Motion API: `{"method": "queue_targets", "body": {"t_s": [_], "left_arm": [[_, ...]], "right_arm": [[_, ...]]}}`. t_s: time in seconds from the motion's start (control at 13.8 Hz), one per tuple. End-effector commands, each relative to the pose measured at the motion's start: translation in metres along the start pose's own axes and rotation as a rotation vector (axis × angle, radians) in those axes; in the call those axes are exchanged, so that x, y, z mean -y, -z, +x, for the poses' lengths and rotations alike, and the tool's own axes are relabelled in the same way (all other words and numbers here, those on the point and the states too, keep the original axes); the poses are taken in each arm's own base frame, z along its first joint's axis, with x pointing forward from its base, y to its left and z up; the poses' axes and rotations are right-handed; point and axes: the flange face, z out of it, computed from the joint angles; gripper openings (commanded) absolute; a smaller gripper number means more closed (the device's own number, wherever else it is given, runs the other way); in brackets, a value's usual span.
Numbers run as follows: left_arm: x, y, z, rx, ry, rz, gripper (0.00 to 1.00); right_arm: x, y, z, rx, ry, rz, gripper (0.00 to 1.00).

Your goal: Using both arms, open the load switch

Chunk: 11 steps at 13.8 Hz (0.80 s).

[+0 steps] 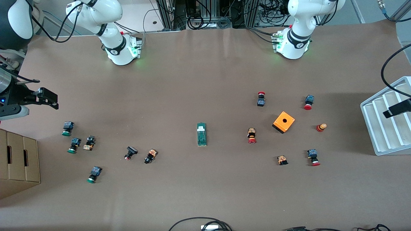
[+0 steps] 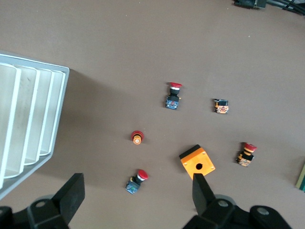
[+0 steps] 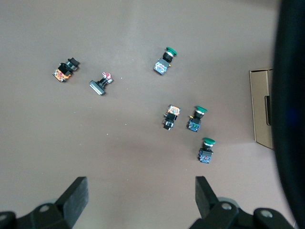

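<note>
**Switch untouched, both grippers wide**

Front: load switch [image 1: 201, 134] flat mid-table, between button clusters. White rack [image 1: 385, 118] at left arm's end, slots bare; cardboard box [image 1: 17, 160] at right arm's end, contents hidden.

Left wrist: left gripper [image 2: 136, 195] spread wide, empty, over orange box [image 2: 197, 162].

Right wrist: right gripper [image 3: 142, 196] spread wide, empty, over bare table near green-capped buttons [image 3: 200, 117].

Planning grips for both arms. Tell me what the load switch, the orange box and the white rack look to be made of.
Load switch: likely moulded plastic, matte green with a white block; no shine.
Orange box: probably plastic, smooth satin orange with crisp edges, a round hole on top and a black base.
White rack: painted metal or plastic, uniform white ribs; cannot tell which.
</note>
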Motion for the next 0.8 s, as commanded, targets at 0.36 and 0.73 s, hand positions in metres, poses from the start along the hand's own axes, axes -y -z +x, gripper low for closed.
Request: {"method": "queue_targets", "body": {"t_s": [0.36,0.73], "left_arm": [[-0.001,-0.003,-0.008,0.059,-0.070,-0.003,1.00],[-0.009,-0.005,-0.009,0.065,-0.054,-0.002,1.00]], "right_arm": [[-0.013,-0.001,0.002,-0.003,-0.014,-0.021,1.00],[-0.011,-0.001,0.002,-0.002,-0.008,-0.021,1.00]]}}
